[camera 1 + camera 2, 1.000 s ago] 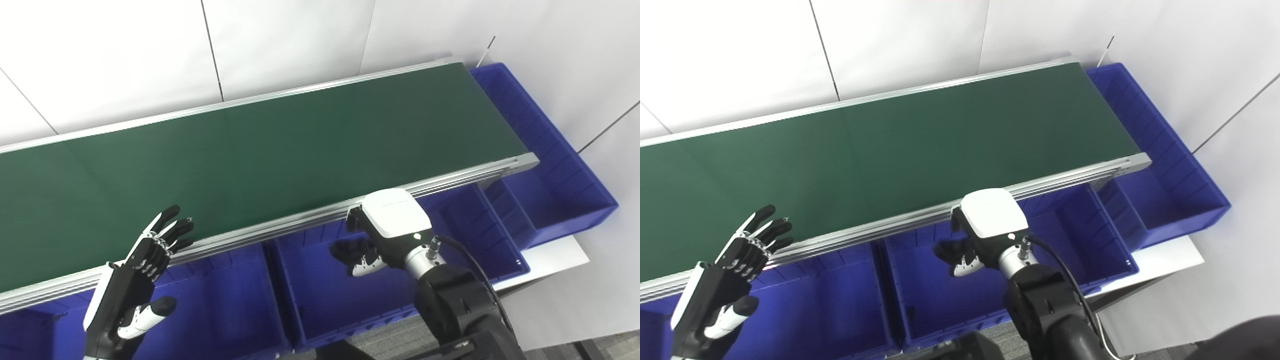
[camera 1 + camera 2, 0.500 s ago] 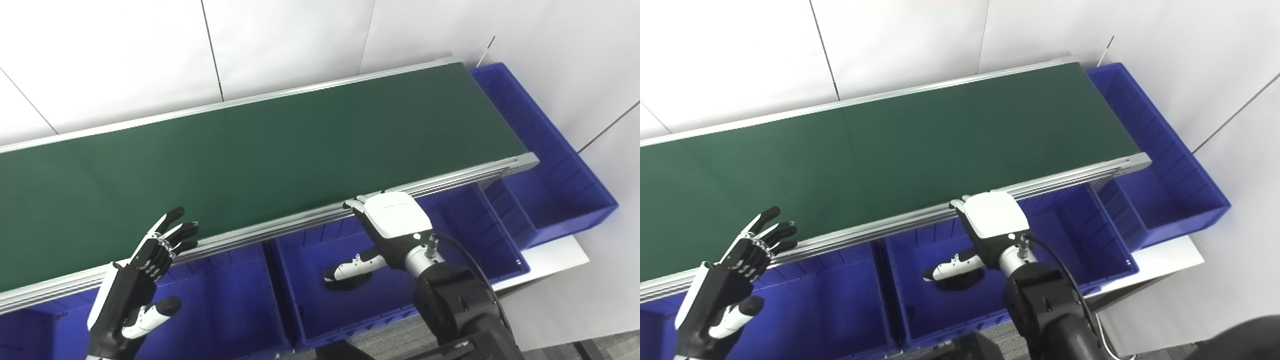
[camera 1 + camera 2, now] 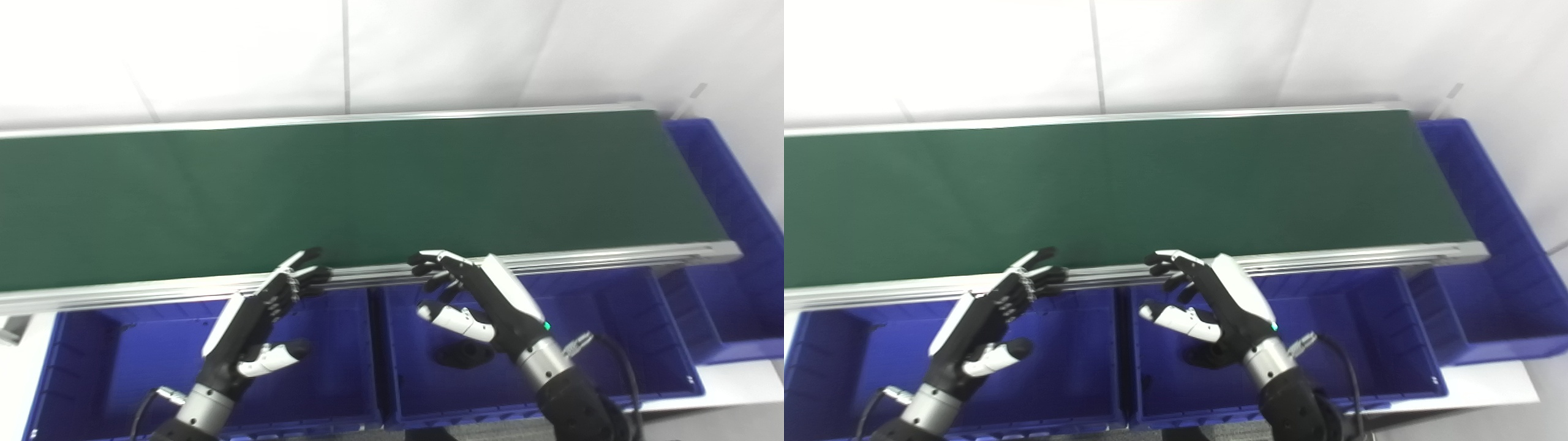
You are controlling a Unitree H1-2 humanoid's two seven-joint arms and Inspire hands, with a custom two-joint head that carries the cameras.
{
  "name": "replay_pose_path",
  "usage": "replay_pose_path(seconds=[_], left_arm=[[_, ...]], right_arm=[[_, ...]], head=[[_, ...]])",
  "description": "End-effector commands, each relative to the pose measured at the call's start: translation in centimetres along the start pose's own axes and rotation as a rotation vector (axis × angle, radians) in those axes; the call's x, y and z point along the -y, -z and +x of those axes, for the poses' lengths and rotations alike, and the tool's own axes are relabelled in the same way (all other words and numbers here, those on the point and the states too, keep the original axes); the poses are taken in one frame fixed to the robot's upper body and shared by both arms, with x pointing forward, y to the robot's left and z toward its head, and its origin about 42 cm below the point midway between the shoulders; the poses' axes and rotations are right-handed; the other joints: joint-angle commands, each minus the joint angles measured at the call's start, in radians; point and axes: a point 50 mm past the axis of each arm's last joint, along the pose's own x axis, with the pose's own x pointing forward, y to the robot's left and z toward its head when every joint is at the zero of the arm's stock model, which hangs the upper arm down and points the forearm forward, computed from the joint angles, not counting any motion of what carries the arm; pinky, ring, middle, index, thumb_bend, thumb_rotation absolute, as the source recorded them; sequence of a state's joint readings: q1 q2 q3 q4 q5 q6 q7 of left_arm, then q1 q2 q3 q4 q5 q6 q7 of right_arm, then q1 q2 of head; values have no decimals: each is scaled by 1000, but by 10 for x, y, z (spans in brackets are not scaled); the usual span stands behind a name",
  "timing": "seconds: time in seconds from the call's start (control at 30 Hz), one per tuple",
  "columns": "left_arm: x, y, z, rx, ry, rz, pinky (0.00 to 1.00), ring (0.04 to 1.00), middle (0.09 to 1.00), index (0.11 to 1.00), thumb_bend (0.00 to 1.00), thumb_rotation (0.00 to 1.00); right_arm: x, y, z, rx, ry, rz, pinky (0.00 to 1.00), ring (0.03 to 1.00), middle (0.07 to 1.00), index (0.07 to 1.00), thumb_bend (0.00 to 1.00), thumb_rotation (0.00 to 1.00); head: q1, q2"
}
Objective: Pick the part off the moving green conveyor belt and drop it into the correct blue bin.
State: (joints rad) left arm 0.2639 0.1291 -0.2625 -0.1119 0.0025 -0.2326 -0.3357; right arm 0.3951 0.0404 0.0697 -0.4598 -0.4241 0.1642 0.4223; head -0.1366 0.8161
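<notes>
A long green conveyor belt (image 3: 380, 184) runs across the middle of the frame from left edge to right, framed by silver rails, with a white wall above it. Nothing lies on the belt. Below its near rail sits a row of blue bins – a left bin (image 3: 86, 343), a middle bin (image 3: 618, 331) and another bin (image 3: 735, 306) at the far right, reaching up past the belt's end.

The left hand (image 3: 257, 321) hangs over the left bin at lower centre, fingers spread and extended toward the rail, holding nothing. The right hand (image 3: 484, 300) hovers over the middle bin just right of centre – fingers apart and slightly curled, thumb out, also empty.

The part (image 3: 462, 355), a small dark object, lies on the floor of the middle bin, directly under the right hand and apart from it
</notes>
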Motion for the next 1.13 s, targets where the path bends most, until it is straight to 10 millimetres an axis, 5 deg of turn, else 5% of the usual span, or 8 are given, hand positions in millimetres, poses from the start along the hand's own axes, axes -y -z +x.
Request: replay_pose_path(seconds=[0.0,0.2,0.47,0.9,1.1], left_arm=[[5,-13,5,116,-15,46,776,822,826,894,887,689],[12,-7,5,122,-11,61,762,825,838,895,870,676],[19,-1,2,109,-1,58,781,826,841,897,865,674],[25,7,1,97,11,55,798,834,843,905,846,660],[27,11,0,96,7,56,801,835,837,905,863,660]], right_arm=[[-4,0,0,160,59,154,627,690,756,810,868,1000],[-7,33,2,221,87,176,650,702,762,799,790,1000],[-11,56,0,229,79,129,660,708,756,788,824,1000],[-10,72,0,252,88,101,665,713,763,788,856,1000],[-11,70,1,295,174,89,599,653,733,743,752,1000]], head=[[11,-13],[48,-47],[66,-90],[83,-148],[83,-166]])
